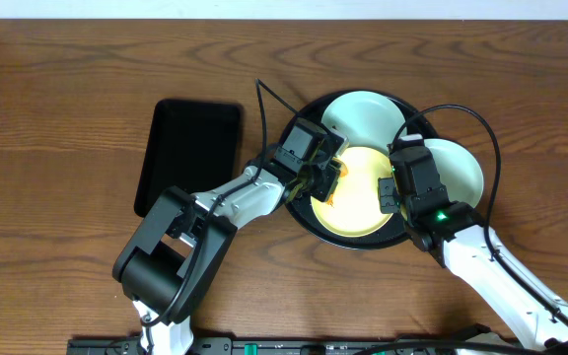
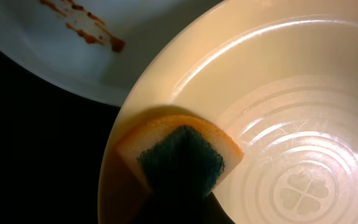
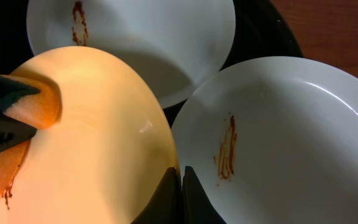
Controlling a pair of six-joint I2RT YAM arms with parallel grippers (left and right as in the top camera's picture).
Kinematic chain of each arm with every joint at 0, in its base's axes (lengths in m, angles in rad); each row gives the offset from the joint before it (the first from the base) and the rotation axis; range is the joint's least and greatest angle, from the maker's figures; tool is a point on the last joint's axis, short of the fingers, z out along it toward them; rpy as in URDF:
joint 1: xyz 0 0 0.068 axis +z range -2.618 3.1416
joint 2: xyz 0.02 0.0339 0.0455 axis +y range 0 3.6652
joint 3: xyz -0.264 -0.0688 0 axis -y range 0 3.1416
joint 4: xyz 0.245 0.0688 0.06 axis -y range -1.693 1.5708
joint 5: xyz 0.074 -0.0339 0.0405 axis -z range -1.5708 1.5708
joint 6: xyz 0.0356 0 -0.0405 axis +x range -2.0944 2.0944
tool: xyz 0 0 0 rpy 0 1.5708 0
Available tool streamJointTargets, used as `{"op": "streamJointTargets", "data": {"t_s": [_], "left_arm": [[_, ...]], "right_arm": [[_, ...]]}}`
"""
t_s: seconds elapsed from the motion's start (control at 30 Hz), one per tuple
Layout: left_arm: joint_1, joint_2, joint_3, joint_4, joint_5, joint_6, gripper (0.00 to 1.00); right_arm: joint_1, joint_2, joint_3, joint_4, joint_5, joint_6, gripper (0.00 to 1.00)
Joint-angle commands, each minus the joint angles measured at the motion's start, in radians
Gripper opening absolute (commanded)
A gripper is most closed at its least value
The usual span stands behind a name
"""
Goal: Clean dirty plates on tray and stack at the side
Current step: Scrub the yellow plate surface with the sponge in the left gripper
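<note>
The pale yellow plate [image 1: 363, 197] lies in the round black tray [image 1: 363, 246]. My left gripper [image 1: 325, 182] is shut on an orange sponge with a dark green pad [image 2: 182, 155], pressed on the yellow plate's [image 2: 291, 93] left rim. My right gripper [image 3: 182, 174] is shut on the yellow plate's [image 3: 104, 137] right rim. One mint-white plate [image 1: 363, 116] with a brown smear [image 3: 78, 25] lies at the tray's back. The other mint-white plate [image 1: 457, 168], also smeared [image 3: 227, 152], lies over the tray's right rim. A small smear shows on the yellow plate under the sponge [image 3: 17, 102].
A smaller rectangular black tray [image 1: 187, 153] lies on the wooden table to the left of the round tray. The three plates overlap closely on the round tray [image 3: 260, 37]. Both arms' cables arch over the tray's back edge.
</note>
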Motion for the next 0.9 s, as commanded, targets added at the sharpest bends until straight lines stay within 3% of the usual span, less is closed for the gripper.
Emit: {"op": "streamJointTargets", "data": {"t_s": [0.0, 0.63, 0.87], "left_arm": [[-0.026, 0.052, -0.021, -0.018, 0.039, -0.013, 0.07], [-0.028, 0.053, -0.022, -0.031, 0.327, -0.036, 0.07], [-0.020, 0.053, -0.021, 0.021, 0.361, -0.128, 0.07]], "right_arm": [[0.008, 0.003, 0.012, 0.003, -0.011, 0.015, 0.01], [0.008, 0.003, 0.012, 0.003, -0.011, 0.014, 0.01], [0.008, 0.003, 0.012, 0.002, -0.011, 0.014, 0.01]]}}
